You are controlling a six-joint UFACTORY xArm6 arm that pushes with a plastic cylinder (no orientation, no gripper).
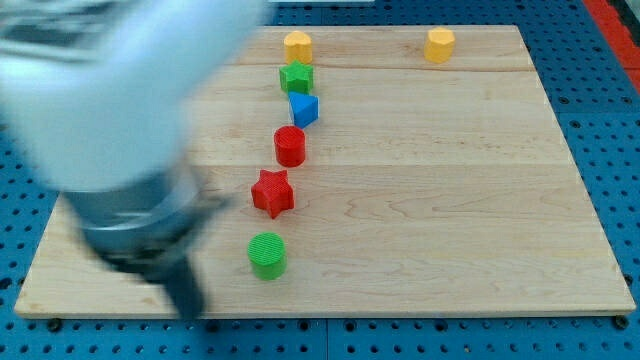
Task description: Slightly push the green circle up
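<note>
The green circle (267, 254) is a short green cylinder near the bottom of the wooden board (450, 200), a little left of centre. The arm is a large blurred grey-white shape over the view's left. Its dark rod reaches down to my tip (189, 310), near the board's bottom edge. The tip is left of and slightly below the green circle, apart from it. A red star (272, 193) lies just above the green circle.
Above the red star, a line of blocks runs up the board: a red cylinder (290, 146), a blue block (304, 108), a green star (296, 76) and a yellow block (298, 45). Another yellow block (439, 44) sits at the top right.
</note>
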